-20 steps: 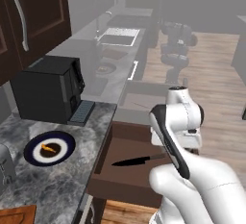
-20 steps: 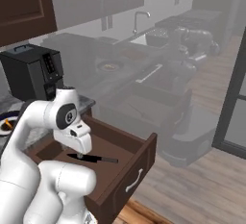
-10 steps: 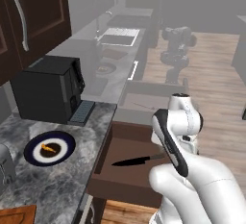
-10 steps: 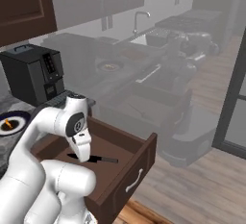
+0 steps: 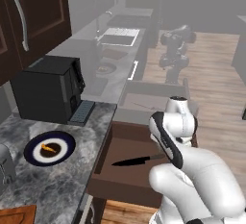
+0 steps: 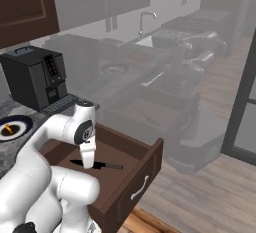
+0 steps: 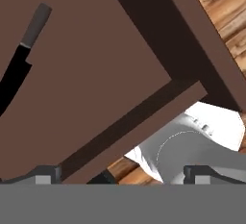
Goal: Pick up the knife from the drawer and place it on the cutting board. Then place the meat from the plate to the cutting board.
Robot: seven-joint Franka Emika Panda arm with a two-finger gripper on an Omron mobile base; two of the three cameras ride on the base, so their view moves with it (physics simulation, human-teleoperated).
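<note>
Hand view looks down into the drawer (image 7: 96, 74): the knife (image 7: 19, 64) lies flat on the drawer floor, up and to the left of the pincer (image 7: 122, 175), with its grey handle pointing away toward the top and its black blade running off the left edge. The two finger tips stand far apart at the bottom corners with nothing between them, so the pincer is released and empty. Directly ahead of it is the drawer's wall and corner rather than the knife, which suggests the hand is poised above the box and has yet to line up with the handle.

From the left base view, the knife (image 5: 139, 160) rests in the pulled-out drawer (image 5: 103, 158), just in front of and below the white arm's wrist. The drawer being open is what makes the knife reachable from above, and lying flat it offers its slim handle for a top-down pinch.

Well off to the pincer's left, on the marble counter, sits the plate (image 5: 33, 147) with the meat (image 5: 48, 147) in its dark centre. A corner of the cutting board (image 5: 17, 214) shows nearer the base, on the same side. Both wait for later steps, I judge.
</note>
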